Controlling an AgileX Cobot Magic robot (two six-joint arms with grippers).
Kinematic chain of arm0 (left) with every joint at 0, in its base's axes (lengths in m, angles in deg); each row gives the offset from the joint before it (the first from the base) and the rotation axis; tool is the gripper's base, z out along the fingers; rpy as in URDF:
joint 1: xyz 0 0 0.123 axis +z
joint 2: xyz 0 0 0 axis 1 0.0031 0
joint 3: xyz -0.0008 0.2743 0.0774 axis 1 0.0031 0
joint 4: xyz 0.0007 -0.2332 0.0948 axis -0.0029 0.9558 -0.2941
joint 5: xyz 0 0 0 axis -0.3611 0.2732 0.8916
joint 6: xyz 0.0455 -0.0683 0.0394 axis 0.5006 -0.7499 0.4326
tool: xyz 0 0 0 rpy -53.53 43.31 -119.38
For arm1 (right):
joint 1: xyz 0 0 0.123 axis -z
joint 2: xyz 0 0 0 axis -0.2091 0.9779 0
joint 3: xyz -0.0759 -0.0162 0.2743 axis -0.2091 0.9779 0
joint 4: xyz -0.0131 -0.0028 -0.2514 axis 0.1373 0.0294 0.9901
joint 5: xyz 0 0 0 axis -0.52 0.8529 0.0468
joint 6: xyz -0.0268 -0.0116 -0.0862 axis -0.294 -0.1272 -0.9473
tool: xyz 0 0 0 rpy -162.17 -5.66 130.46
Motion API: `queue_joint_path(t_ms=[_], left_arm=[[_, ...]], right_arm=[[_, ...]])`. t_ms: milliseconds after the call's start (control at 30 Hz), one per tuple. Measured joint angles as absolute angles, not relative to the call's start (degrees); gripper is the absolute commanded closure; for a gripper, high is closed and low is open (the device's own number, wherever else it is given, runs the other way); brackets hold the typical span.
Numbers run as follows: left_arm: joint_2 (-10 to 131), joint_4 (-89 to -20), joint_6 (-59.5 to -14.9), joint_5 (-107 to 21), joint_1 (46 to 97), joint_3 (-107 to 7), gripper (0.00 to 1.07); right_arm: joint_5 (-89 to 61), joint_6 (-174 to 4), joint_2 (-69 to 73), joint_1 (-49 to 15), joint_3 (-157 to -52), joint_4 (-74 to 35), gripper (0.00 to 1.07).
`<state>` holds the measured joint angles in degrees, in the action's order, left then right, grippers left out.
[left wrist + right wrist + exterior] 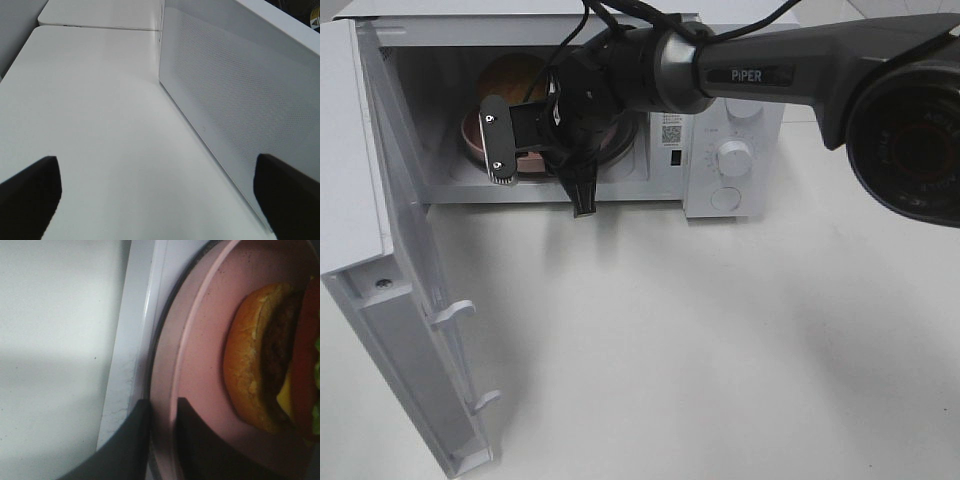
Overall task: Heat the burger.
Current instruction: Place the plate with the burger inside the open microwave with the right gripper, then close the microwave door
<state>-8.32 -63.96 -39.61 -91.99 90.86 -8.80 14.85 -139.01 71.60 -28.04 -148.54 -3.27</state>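
Right fingers [135, 445] being held slightly parted astride plate [200, 340] rim; whether rim is being gripped cannot be told. Left fingers [30, 195] being held wide apart, nothing between them, above surface [100, 100], near dotted white panel [225, 100]. Burger [260, 360] being carried on plate inside microwave [765, 190], plate edge just beside front sill [125, 365]; door [400, 330] swung open.

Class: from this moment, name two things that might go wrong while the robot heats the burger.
1. The right hand straddles the rim of the pink plate; withdrawing before it clears might drag the plate and topple the burger.
2. The right arm fills the microwave opening; swinging the open door shut now would likely strike it.
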Motion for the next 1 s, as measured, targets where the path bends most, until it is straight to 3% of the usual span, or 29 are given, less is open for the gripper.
queue_joint_path(t_ms=[133, 233, 533, 700, 1000], left_arm=[[-8.32, -63.96, -39.61, -91.99, 90.86, -8.8, 0.07], [-8.32, -63.96, -39.61, -91.99, 90.86, -8.8, 0.07], [-8.32, -63.96, -39.61, -91.99, 90.86, -8.8, 0.07], [-8.32, -63.96, -39.61, -91.99, 90.86, -8.8, 0.07], [-8.32, -63.96, -39.61, -91.99, 90.86, -8.8, 0.07]], right_arm=[[14.85, -138.9, 71.6, -28.04, -148.54, -3.27, 0.71], [15.19, -138.9, 71.55, -28.04, -148.83, -3.27, 0.58], [17.65, -137.18, 70.46, -28.04, -147.74, -3.44, 0.36], [16.16, -137.12, 67.99, -28.04, -143.22, -3.49, 0.3], [11.98, -137.12, 62.49, -28.04, -134.28, -3.15, 0.31]])
